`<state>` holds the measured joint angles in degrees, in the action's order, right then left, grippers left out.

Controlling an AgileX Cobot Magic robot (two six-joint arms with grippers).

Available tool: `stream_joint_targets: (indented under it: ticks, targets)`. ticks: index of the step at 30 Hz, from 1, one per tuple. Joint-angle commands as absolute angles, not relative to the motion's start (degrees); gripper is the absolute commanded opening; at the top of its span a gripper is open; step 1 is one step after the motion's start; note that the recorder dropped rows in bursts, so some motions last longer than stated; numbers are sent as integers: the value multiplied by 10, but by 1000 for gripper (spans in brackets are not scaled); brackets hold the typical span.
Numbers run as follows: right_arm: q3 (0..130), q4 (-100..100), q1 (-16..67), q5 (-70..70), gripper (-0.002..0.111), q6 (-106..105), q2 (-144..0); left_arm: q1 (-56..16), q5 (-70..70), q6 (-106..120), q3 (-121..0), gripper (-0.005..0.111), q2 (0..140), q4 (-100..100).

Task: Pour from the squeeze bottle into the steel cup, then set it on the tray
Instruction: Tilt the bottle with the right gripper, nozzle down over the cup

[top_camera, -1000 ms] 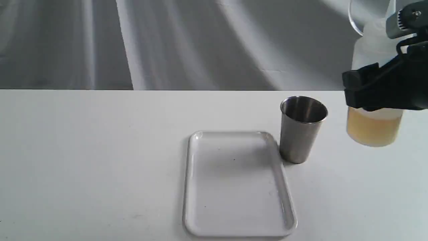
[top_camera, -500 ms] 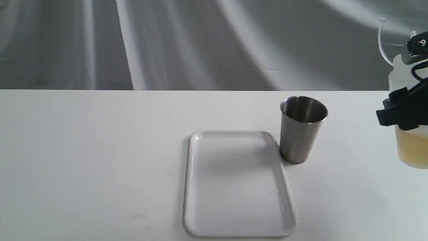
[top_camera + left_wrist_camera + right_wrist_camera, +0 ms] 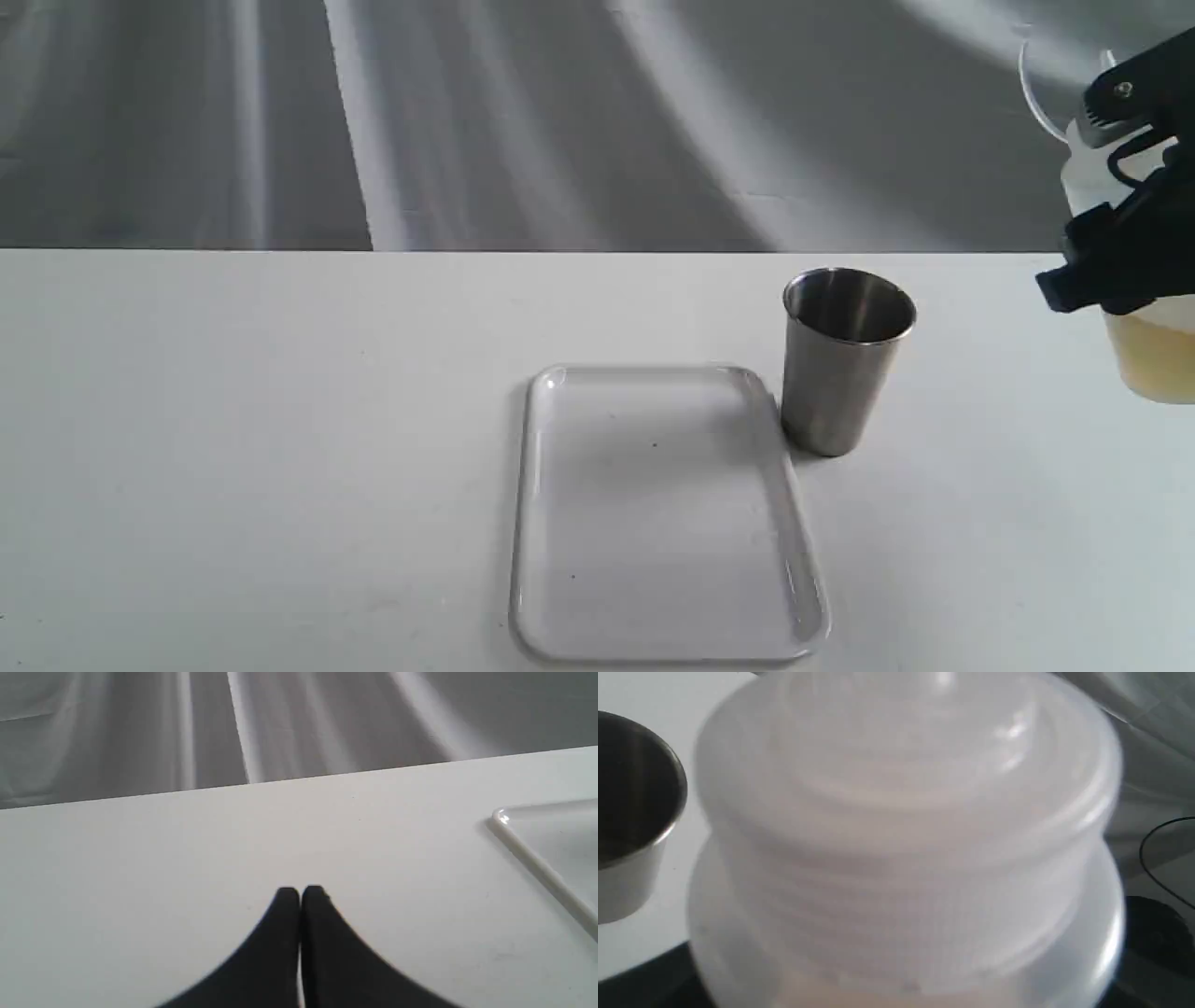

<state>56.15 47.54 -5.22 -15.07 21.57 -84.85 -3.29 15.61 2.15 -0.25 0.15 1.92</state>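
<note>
The squeeze bottle (image 3: 1156,362) hangs upright above the table at the far right edge of the exterior view, partly cut off, with amber liquid in its lower part and its cap strap curving up. My right gripper (image 3: 1120,271) is shut on the bottle's middle. In the right wrist view the bottle (image 3: 906,835) fills the picture, with the steel cup (image 3: 630,812) beside it. The steel cup (image 3: 845,364) stands upright on the table, left of the bottle and touching nothing. The white tray (image 3: 560,523) lies bare just left of the cup. My left gripper (image 3: 300,897) is shut and holds nothing, well above the table.
A grey draped cloth hangs behind the white table (image 3: 233,420). The tray's corner (image 3: 523,842) shows in the left wrist view, off to one side of the left fingers. A thin black cable (image 3: 1153,858) runs beyond the bottle.
The bottle in my right gripper swung right and dropped lower, then rose again and came slightly back to the left. Cup, tray and left gripper have not moved.
</note>
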Motion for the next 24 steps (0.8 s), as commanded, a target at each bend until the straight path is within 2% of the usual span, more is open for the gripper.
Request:
stream_joint_targets:
  ticks: [1, 15, 24]
  targets:
    - [568, 489, -51, -122, 3, 208, -858, -36, 152, 19, 0, 0, 0, 19]
    - [571, 582, -51, -133, 3, 209, -914, -36, 152, 20, 0, 0, 0, 19]
    - [656, 643, -45, -164, 3, 213, -960, -36, 152, 19, 0, 0, 0, 19]
